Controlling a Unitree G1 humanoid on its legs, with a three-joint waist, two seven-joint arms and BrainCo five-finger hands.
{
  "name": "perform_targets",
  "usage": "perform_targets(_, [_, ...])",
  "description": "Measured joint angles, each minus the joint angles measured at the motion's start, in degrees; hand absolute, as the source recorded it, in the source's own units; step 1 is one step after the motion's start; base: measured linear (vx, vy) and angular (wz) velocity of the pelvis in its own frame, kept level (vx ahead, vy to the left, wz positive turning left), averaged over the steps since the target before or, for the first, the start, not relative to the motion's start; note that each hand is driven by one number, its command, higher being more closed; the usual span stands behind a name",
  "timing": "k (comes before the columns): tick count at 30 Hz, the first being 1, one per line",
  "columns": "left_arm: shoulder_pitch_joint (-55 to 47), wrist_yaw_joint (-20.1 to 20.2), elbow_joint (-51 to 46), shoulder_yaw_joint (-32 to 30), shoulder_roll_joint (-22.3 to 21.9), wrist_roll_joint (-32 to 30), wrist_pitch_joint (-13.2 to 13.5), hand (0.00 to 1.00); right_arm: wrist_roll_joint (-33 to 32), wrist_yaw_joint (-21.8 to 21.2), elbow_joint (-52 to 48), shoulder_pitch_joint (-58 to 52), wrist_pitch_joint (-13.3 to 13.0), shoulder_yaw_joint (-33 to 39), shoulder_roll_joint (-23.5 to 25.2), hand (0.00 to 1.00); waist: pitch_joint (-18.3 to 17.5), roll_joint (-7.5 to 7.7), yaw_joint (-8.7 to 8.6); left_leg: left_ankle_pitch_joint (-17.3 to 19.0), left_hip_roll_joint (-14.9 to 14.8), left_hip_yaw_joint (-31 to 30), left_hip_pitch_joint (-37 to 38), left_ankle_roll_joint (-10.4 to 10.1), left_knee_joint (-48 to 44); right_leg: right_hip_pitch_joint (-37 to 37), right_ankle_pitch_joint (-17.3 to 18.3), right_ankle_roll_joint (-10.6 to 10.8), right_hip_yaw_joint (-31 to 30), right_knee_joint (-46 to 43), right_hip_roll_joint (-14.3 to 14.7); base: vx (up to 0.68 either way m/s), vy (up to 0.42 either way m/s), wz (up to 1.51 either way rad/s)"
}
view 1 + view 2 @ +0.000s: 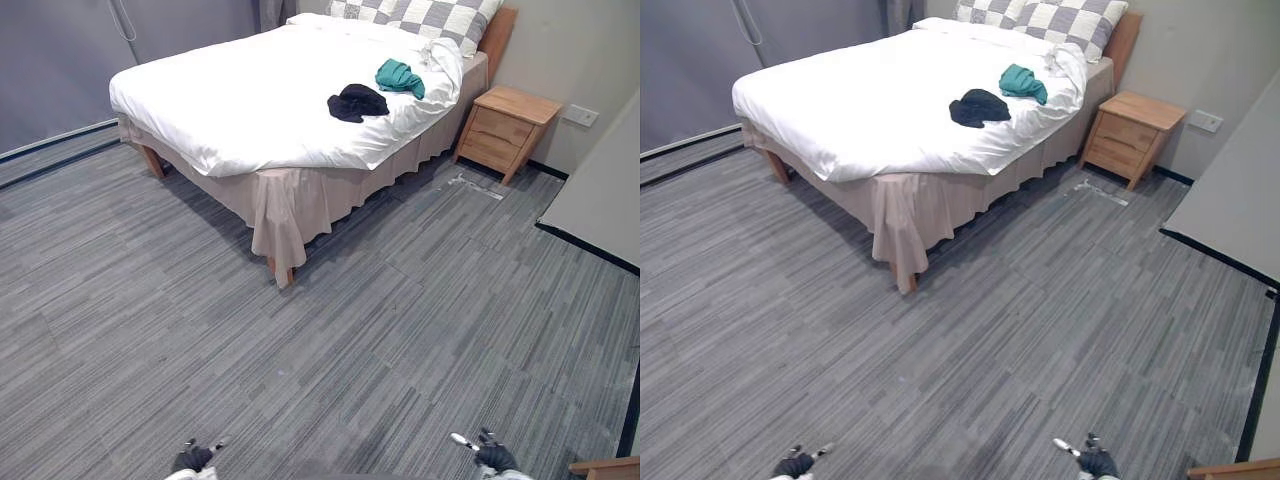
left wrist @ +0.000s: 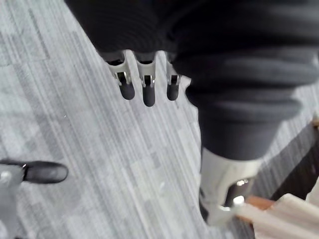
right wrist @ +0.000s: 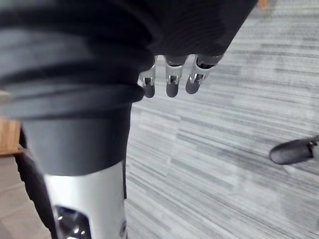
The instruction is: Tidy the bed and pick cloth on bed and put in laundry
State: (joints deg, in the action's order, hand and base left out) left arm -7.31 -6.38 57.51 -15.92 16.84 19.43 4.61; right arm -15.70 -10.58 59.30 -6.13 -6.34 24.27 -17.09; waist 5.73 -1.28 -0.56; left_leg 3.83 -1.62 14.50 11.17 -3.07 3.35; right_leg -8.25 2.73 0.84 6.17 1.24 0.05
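Both hands are low at the near edge, over the floor. My left hand and right hand have fingers relaxed and spread from the thumb, and neither holds anything.

2 cloths lie on the bed, far from me. A black cloth is on the right side, and a teal cloth is just beyond it, toward the pillows.

Risks, as I judge them:
- Reaching from too far could drag the duvet askew.
- A loose pinch could drop a cloth.
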Motion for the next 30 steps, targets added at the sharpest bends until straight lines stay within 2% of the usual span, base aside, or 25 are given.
perform_targets(9, [-0.39, 4.23, 0.1, -1.15, -1.01, 0.99, 0.03, 0.0, 0.04, -1.38, 0.02, -0.13, -0.43, 0.0, 0.14, 0.0, -0.02, 0.01, -0.06, 0.02, 0.01, 0.53, -0.05, 0.06, 0.09, 0.18, 0.37, -0.65, 0.07, -0.65, 0.0, -0.06, -0.035, -0.02])
perform_targets(15, [-0.41, 4.33, 0.11, -0.83, -4.12, 1.03, 0.06, 0.0, 0.08, -1.35, 0.02, -0.15, -0.43, 0.01, 1.43, 0.0, -0.06, 0.07, -0.11, -0.17, 0.01, 0.58, -0.04, 0.34, 0.47, 0.29, 0.33, -0.71, 0.17, -0.49, 0.1, -0.03, -0.037, 0.0])
perform_targets(22, [-0.64, 4.32, 0.14, -0.07, -4.97, 0.94, 0.07, 0.0, 0.32, -1.34, 0.02, -0.02, -0.42, -0.05, 1.57, 0.0, 0.0, 0.05, -0.13, 0.23, -0.06, 1.15, 0.67, 0.28, 0.04, 0.26, 0.42, -0.87, -0.54, -0.35, 0.3, 0.01, -0.03, -0.05])
perform_targets(24, [0.05, 4.33, 0.15, 1.74, -5.0, 0.9, 0.09, 0.0, 1.16, -1.32, 0.0, 0.59, -0.42, -0.15, 1.8, 0.0, 0.83, 0.14, -0.12, 2.77, -0.58, 1.85, -1.32, 0.6, -4.02, 3.58, 3.79, -1.2, -0.85, -6.77, -0.1, -0.03, -0.03, -0.12])
perform_targets(25, [1.03, 4.37, 0.21, 2.52, -4.93, 0.9, 0.07, 0.0, 1.12, -1.29, -0.05, 1.81, -0.42, -0.35, 2.2, 0.0, 2.53, 0.73, -0.14, 4.85, -0.5, 2.21, -2.51, 0.93, -7.72, 6.63, 7.38, -0.63, -0.93, -14.08, -1.14, -0.07, -0.031, -0.18])
perform_targets(26, [2.34, 4.31, 0.57, 4.14, -4.83, 0.93, 0.02, 0.0, 0.92, -1.13, -0.09, 2.56, -0.38, -1.17, 2.51, 0.0, 4.07, 1.56, -0.12, 7.16, -0.36, 2.29, -4.33, 1.52, -11.06, 10.53, 10.15, 1.38, -0.29, -22.22, -2.42, -0.11, -0.041, -0.21])
perform_targets(29, [4.39, 4.37, 0.9, 6.53, -4.07, 1.04, 0.07, 0.0, -0.32, -0.81, 0.09, 3.62, -0.17, -4.37, 4.6, 0.0, 7.29, 2.58, -0.53, 10.1, -0.7, 2.57, -5.25, 1.7, -17.7, 19.66, 11.01, 4.11, 3.54, -43.0, -6.8, -0.02, -0.042, -0.06])
perform_targets(30, [4.44, 4.36, 0.93, 6.57, -4.12, 1.06, 0.08, 0.0, -0.4, -0.7, 0.22, 3.42, 0.0, -4.35, 5.27, 0.0, 8.32, 2.57, -0.51, 10.54, -0.76, 2.76, -4.05, 1.61, -18.36, 20.14, 12.21, 4.33, 4.65, -45.92, -8.14, 0.1, -0.051, -0.05])
